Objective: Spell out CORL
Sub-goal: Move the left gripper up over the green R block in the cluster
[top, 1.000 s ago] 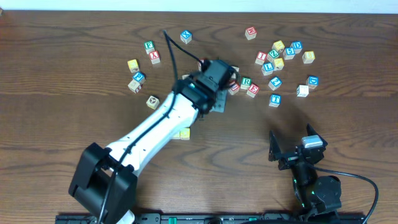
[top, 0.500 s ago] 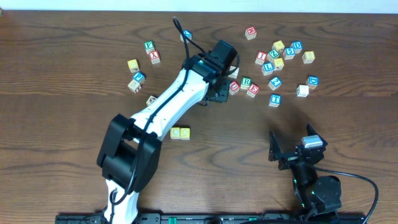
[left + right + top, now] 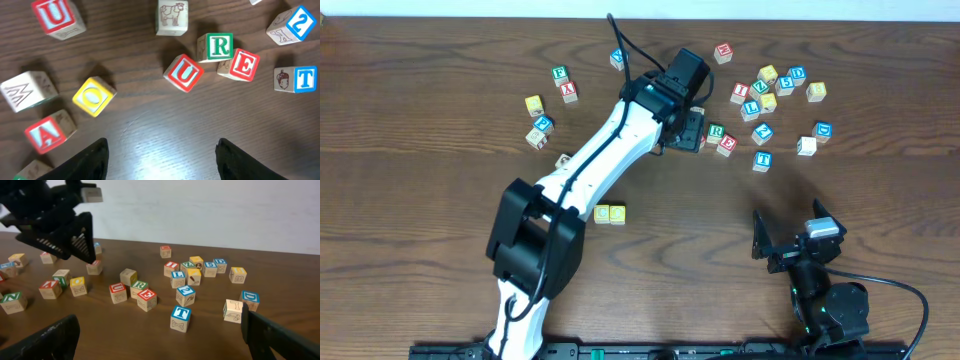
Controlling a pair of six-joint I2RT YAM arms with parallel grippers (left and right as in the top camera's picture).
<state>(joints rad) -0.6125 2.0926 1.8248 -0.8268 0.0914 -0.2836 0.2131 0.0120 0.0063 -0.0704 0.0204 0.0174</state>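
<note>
Dark brown wood grain runs across the desk (image 3: 420, 200), and a plain pale wall (image 3: 200, 210) stands behind it. Nearest the robot's base, the right gripper (image 3: 160, 347) hangs high by the front edge. Its jaws are spread wide with nothing between them.

A little further in and off to the left lies a pair of yellow-topped cubes (image 3: 610, 214). They are side by side and touching, well apart from every other block, and their letters are too small to read from above.

Beyond them the white left arm (image 3: 610, 150) reaches diagonally over the middle of the desk. The left gripper (image 3: 162, 160) hangs above bare wood, parted wide and holding nothing.

Just ahead of it sit a red U cube (image 3: 183, 73), the green R cube (image 3: 220, 46) and a red E cube (image 3: 240, 64). The three are bunched closely, with the R in the middle.

Further back and to the right, the blue L cube (image 3: 751, 108) rests at the near edge of a loose cluster of blocks (image 3: 775, 85).
</note>
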